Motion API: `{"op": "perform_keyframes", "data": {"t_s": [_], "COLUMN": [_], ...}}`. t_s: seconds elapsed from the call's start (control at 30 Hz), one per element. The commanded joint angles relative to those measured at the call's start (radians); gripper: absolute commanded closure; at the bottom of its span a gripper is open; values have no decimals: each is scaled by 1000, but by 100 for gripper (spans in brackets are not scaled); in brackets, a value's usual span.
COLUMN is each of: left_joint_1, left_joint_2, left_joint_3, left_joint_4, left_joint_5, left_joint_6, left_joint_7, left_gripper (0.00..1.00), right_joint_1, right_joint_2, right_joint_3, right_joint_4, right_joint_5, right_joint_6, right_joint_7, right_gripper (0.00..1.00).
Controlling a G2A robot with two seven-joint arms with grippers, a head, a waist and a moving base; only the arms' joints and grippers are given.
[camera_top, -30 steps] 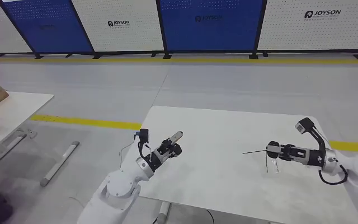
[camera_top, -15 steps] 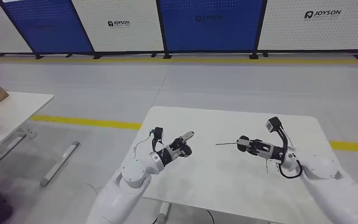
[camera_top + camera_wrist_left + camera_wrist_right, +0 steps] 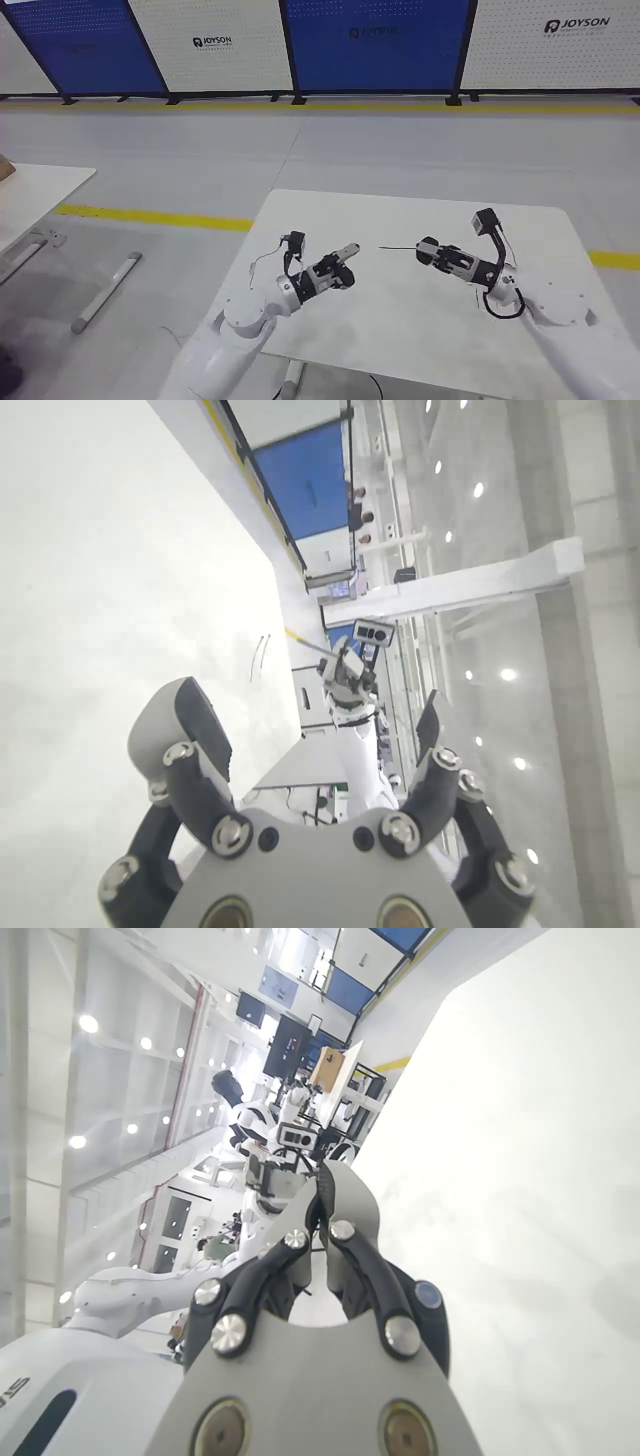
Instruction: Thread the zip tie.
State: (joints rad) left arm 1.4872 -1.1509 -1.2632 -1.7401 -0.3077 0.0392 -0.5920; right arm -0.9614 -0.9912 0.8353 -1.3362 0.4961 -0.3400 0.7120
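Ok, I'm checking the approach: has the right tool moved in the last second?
Yes. In the top view the right tool, shut on the zip tie, has shifted away from the right edge of the table, toward its middle.

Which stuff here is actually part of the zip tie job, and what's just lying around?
In the job: zip tie, clamped in the shut right gripper; left gripper, open, opposite it.
Lying about: two thin curved strips on the table, possibly spare ties.
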Motion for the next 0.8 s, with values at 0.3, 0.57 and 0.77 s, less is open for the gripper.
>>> {"op": "perform_keyframes", "data": {"t_s": [0.3,0.57,0.77], "left_joint_1": [-75,-81,-101], "left_joint_2": [-10,-11,-31], "left_joint_3": [70,83,104], "left_joint_4": [94,99,126], "left_joint_5": [-50,-86,-148], "left_joint_6": [18,25,-30], "left_joint_7": [-67,-99,128], "left_gripper": [0,0,0], "right_joint_1": [-13,-25,-66], "right_joint_2": [-58,-60,-78], "right_joint_3": [-52,-51,-48], "right_joint_4": [7,-3,-36], "right_joint_5": [-13,-26,-83], "right_joint_6": [0,5,0], "right_joint_7": [-96,-130,-245], "right_gripper": [100,100,100]}}
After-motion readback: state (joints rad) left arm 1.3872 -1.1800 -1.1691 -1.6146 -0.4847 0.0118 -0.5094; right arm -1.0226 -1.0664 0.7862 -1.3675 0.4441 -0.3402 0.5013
